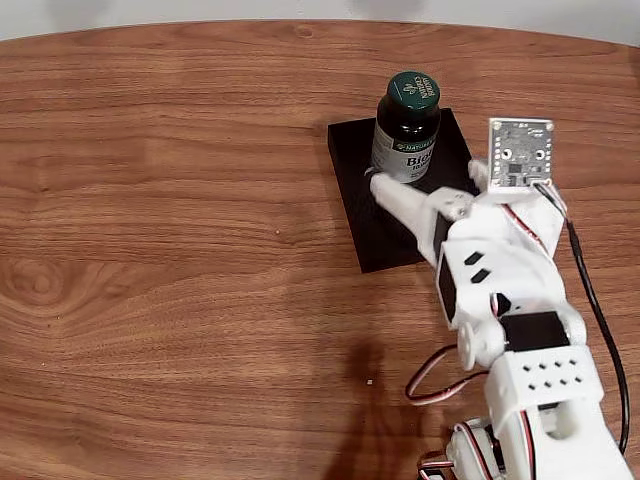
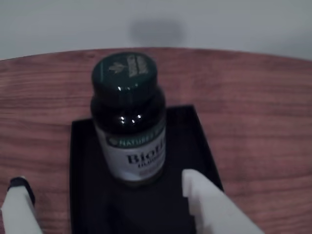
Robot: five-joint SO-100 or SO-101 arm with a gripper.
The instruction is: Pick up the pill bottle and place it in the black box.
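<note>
Pill bottle (image 2: 129, 119) upright inside black box (image 2: 85, 195) on wooden counter (image 1: 160, 250). End effector (image 2: 105, 197) spread wide, empty, fingers either side just short of bottle.

Table (image 1: 180, 250): I see wood-grain, reddish brown with dark streaks, smooth with a soft sheen.
Pill bottle (image 2: 129, 122): dark, glossy, glass or plastic I cannot tell; highlights sit below the cap.
Cap (image 2: 124, 73): dark green, plastic-looking, slightly shiny.
Label (image 2: 136, 156): white, paper-like, printed.
Black box (image 1: 385, 235): matt black, smooth, at upper centre of the fixed view.
Gripper (image 2: 105, 202): white matt plastic fingers.
Arm (image 1: 510, 300): white matt plastic shells, with a bare circuit board on top.
</note>
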